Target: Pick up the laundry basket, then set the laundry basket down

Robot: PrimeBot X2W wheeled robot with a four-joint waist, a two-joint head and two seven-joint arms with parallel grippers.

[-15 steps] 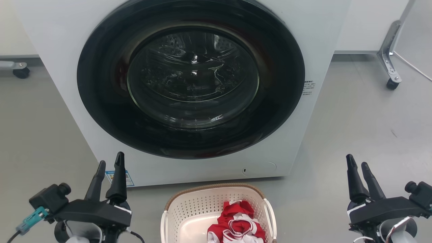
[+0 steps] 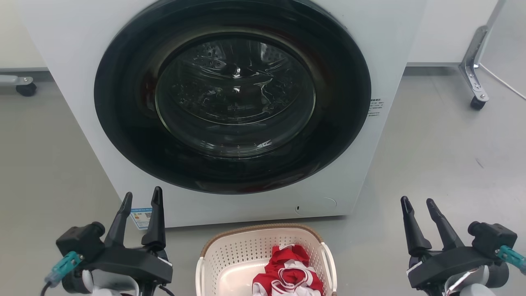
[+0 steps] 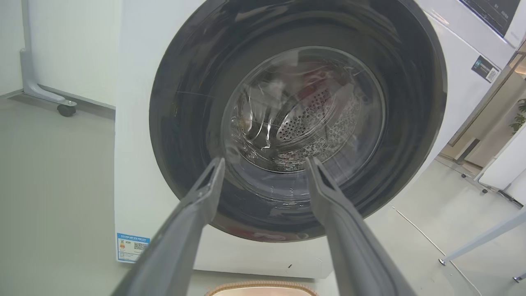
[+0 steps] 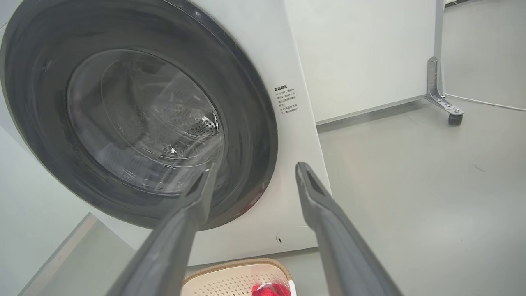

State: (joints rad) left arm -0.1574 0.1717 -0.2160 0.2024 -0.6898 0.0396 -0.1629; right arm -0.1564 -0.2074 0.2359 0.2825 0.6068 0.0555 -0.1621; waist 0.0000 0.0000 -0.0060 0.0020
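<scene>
The laundry basket (image 2: 238,253), cream-white and perforated with a brown woven-look rim, sits on the floor at the bottom centre of the head view, just in front of the washing machine. Red and white clothing (image 2: 287,273) lies inside it. My left gripper (image 2: 141,197) stands open to the basket's left, apart from it, fingers pointing forward. To the basket's right my right gripper (image 2: 418,202) is open too, nothing between its fingers. The basket's rim (image 3: 261,285) peeks in at the bottom of the left wrist view, and its far end (image 4: 242,277) shows low in the right wrist view.
A white front-loading washing machine (image 2: 394,49) with a large dark round door (image 2: 234,94) stands right behind the basket. A wheeled metal stand leg (image 2: 472,70) is at the far right, a caster (image 2: 25,88) at the far left. Grey floor lies on both sides.
Both grippers have shifted inward toward the basket, the left to the right and the right to the left. The basket has not moved.
</scene>
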